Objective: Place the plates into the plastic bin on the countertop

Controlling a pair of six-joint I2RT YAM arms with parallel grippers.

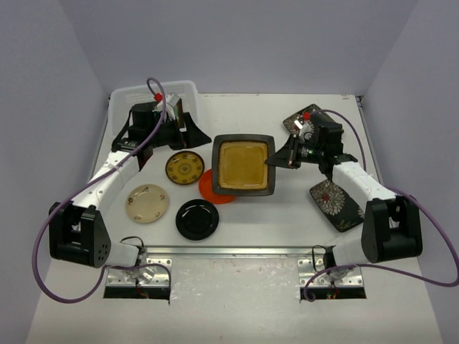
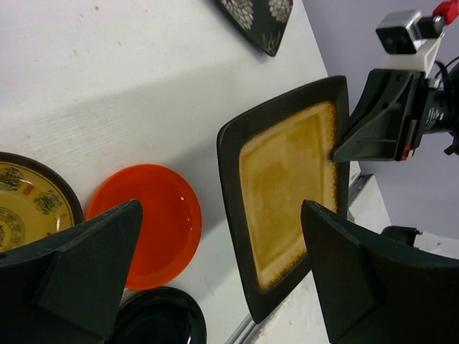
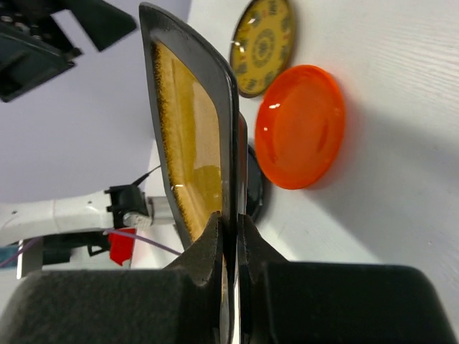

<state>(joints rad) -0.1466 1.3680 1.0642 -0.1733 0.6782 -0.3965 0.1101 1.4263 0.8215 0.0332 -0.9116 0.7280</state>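
Observation:
My right gripper is shut on the right rim of the square amber plate and holds it off the countertop, above part of the orange plate. The right wrist view shows the jaws pinching that rim edge-on. My left gripper is open and empty in front of the plastic bin. Its fingers frame the orange plate and the amber plate. The yellow-patterned plate, cream plate and black round plate lie on the countertop. No teal plate shows.
Two black flowered plates lie on the right, one near the front and one behind the right gripper. A metal rail runs along the near edge. Purple cables loop beside both arms.

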